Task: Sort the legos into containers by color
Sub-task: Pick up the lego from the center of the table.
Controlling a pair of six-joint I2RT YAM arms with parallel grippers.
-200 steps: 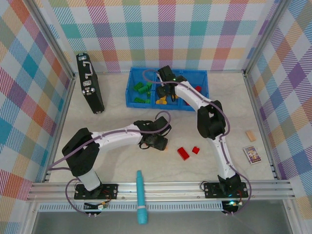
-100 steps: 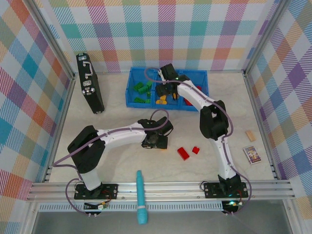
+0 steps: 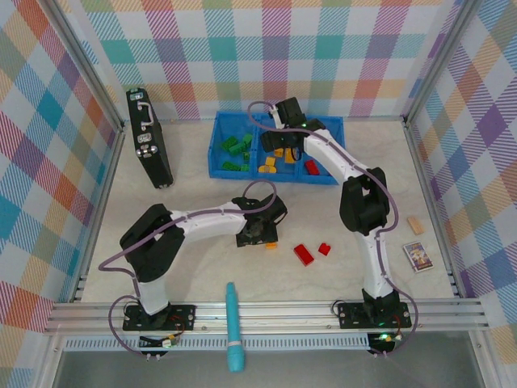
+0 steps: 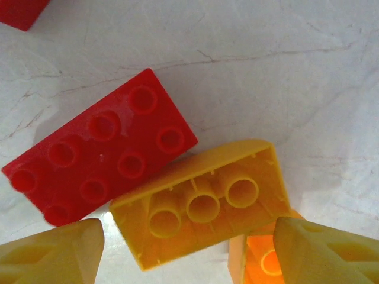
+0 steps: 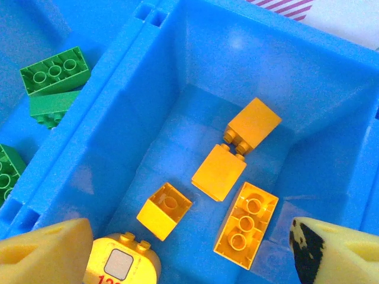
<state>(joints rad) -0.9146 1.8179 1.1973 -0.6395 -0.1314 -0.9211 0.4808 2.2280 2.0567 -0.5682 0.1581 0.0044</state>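
The worktop (image 3: 194,190) carries the blue tray (image 3: 242,175) at its far side, and its three containers already hold most of the legos. Green bricks (image 3: 236,149) are in the left one, yellow bricks (image 5: 219,173) in the middle and red bricks (image 3: 312,167) in the right. I judge the sort well along, with a handful of pieces left on the near worktop.

The right hand (image 5: 190,236) hangs over the middle container, fingers apart and nothing between them.

The left hand (image 4: 189,242) is low over the strays, fingers apart. An upturned yellow brick (image 4: 204,201) lies between them, unclamped, with a gap on each side. A red eight-stud brick (image 4: 100,157) touches its far-left edge, and an orange brick (image 4: 263,260) sits partly under one finger. Two loose red pieces (image 3: 304,255) lie just right of that hand; the eight-stud brick may be one of them.
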